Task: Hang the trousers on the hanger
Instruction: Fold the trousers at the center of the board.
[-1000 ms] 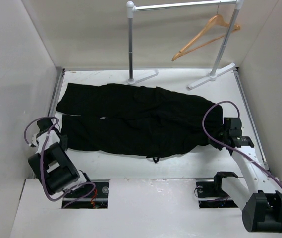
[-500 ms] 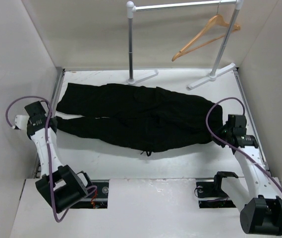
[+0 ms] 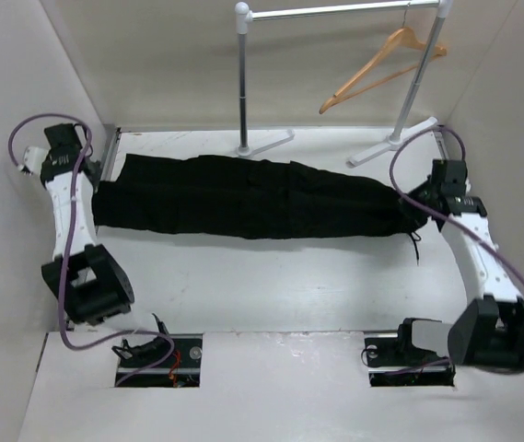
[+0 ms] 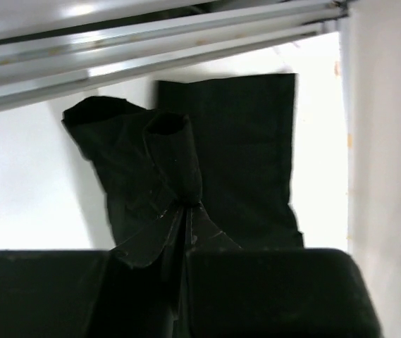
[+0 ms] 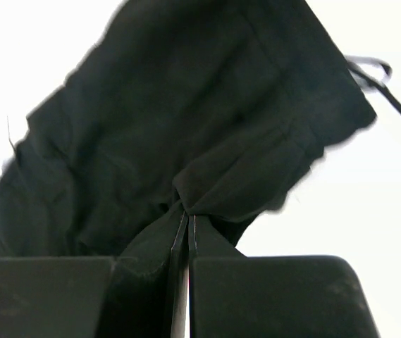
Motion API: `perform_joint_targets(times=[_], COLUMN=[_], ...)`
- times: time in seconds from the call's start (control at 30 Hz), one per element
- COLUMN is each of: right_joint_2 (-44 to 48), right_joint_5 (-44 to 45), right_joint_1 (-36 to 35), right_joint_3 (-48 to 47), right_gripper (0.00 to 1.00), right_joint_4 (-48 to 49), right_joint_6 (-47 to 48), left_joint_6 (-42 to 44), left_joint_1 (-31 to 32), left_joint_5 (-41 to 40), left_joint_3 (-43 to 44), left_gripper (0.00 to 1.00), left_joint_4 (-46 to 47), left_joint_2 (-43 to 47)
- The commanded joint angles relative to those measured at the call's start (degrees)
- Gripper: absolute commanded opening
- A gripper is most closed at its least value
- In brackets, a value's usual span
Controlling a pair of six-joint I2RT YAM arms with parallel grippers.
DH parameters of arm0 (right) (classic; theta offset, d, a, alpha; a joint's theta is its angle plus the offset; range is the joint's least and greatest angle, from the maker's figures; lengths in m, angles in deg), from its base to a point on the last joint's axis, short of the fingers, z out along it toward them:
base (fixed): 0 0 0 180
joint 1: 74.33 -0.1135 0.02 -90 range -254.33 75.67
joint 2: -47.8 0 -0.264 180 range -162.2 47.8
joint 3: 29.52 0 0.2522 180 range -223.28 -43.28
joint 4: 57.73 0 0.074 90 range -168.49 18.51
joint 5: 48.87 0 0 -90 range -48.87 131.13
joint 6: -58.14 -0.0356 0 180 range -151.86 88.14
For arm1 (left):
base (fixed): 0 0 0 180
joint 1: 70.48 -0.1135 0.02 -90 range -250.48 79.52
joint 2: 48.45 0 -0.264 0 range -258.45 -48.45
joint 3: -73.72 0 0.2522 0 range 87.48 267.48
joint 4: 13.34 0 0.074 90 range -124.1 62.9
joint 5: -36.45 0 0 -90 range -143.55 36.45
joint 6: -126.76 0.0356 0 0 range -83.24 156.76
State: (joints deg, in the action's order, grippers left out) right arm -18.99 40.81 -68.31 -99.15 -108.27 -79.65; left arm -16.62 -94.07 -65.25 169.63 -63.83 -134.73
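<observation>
The black trousers [image 3: 252, 198] are partly folded lengthwise, the far leg on the table and the near half held up between my grippers. My left gripper [image 3: 96, 189] is shut on the near leg's end at the left; in the left wrist view the trousers [image 4: 207, 155] bunch at my closed left gripper [image 4: 184, 211]. My right gripper [image 3: 411, 204] is shut on the waist end at the right; in the right wrist view the trousers [image 5: 172, 120] gather at my closed right gripper [image 5: 188, 215]. The tan wooden hanger [image 3: 381, 66] hangs tilted from the rack's bar at the back right, apart from both grippers.
The silver-and-white clothes rack [image 3: 243, 78] stands at the back, its feet [image 3: 266, 143] on the table just behind the trousers. White walls close in the left, right and back. A drawstring [image 3: 416, 247] trails from the waist end.
Both arms swung away from me and carried the near edge of the trousers back toward the far half. The cloth now looks like a narrower, straighter band.
</observation>
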Motion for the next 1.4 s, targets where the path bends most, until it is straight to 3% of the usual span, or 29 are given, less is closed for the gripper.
perform_joint_targets(times=[0.0,0.4,0.47,0.6,0.7,0.8,0.83,0.97,1.03,1.1,1.17,1.23,1.37], right_joint_2=[-8.42,-41.91,-47.45,-50.64,-45.48,-35.3,-31.69,-22.01,-18.66,-17.51,-17.42,-18.29,-21.89], right_joint_5=[4.45,5.85,6.38,7.26,7.7,7.7,7.87,5.86,4.45,3.92,2.79,1.46,1.11], right_joint_1=[1.06,0.62,0.62,-0.26,-1.23,-2.98,-3.77,-5.36,-5.18,-3.79,-1.77,-0.36,1.49], right_joint_3=[-9.4,-43.85,-50.18,-54.69,-48.3,-33.83,-28.46,-12.45,-6.2,-2.41,-0.91,-0.64,-0.99], right_gripper=[0.04,0.06,0.14,0.47,0.57,0.6,0.56,0.11,0.1,0.22,0.46,0.6,0.68], right_joint_4=[6.27,0.13,-2.41,-4.19,-1.38,5.72,8.36,13.39,15.75,17.7,18.66,19.89,21.21], right_joint_6=[0.86,3.14,3.41,3.58,4.11,3.15,2.79,0.6,-0.11,0.06,0.42,1.03,0.51], left_joint_6=[0.74,2.23,2.32,3.9,6.1,5.4,4.27,0.57,-1.18,-2.51,-3.3,-4.09,-4.62], left_joint_1=[1.92,8.08,8.78,9.57,9.31,8.17,7.91,6.94,6.24,5.45,4.39,3.51,3.25], left_joint_5=[-5.61,-8.25,-7.55,-3.59,-3.15,-3.06,-2.97,2.28,7.98,12.3,15.03,17.06,19.26], left_joint_3=[9.49,37.79,43.51,47.94,38.3,21.18,14.34,-7.83,-15.58,-19.99,-21.94,-22.64,-23.52], left_gripper=[0.0,0.02,0.09,0.33,0.42,0.44,0.45,0.49,0.5,0.5,0.54,0.59,0.68], left_joint_4=[2.36,6.23,7.02,8.6,12.81,14.67,15.54,21.94,26.08,29.77,33.46,36.8,42.17], left_joint_2=[-6.68,-36.04,-40.87,-43.19,-35.74,-24.59,-20.9,-10.42,-8.12,-7.33,-7.76,-9.34,-11.98])
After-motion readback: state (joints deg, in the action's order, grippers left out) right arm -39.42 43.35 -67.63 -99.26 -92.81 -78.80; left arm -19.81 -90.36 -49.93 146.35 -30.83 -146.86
